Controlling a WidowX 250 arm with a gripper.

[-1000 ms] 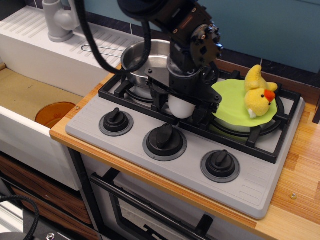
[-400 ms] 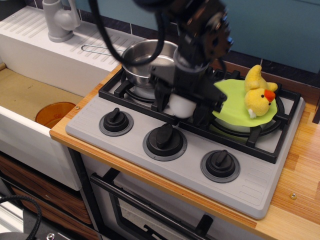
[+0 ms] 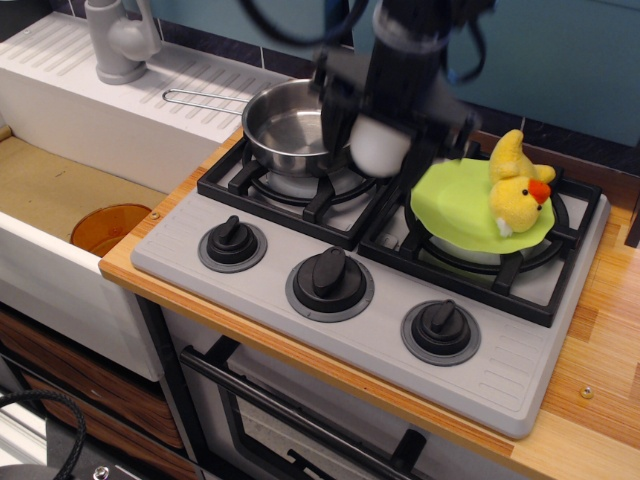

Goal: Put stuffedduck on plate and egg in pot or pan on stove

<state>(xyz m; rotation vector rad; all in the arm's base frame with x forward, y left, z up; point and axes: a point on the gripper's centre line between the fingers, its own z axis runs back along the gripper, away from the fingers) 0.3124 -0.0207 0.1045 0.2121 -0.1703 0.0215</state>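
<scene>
— Where is the egg (image 3: pixel 380 146) right now?

— Up in the air, clamped between the arm's fingers (image 3: pixel 385 150), just at three o'clock of the pot (image 3: pixel 290 128) and at nine o'clock of the plate (image 3: pixel 470 205). It hangs above the stove (image 3: pixel 400 290) grates, touching neither.

— Which way does its long axis run?

— Motion blur smears it — I cannot tell.

— And the stuffedduck (image 3: pixel 518 187)?

— Sitting on the plate's three o'clock side, beak aimed toward three o'clock, body rising toward twelve. The plate rests on the right burner.

— The pot?

— On the left rear burner, its wire handle pointing to nine o'clock over the white drainboard (image 3: pixel 120 100).
</scene>
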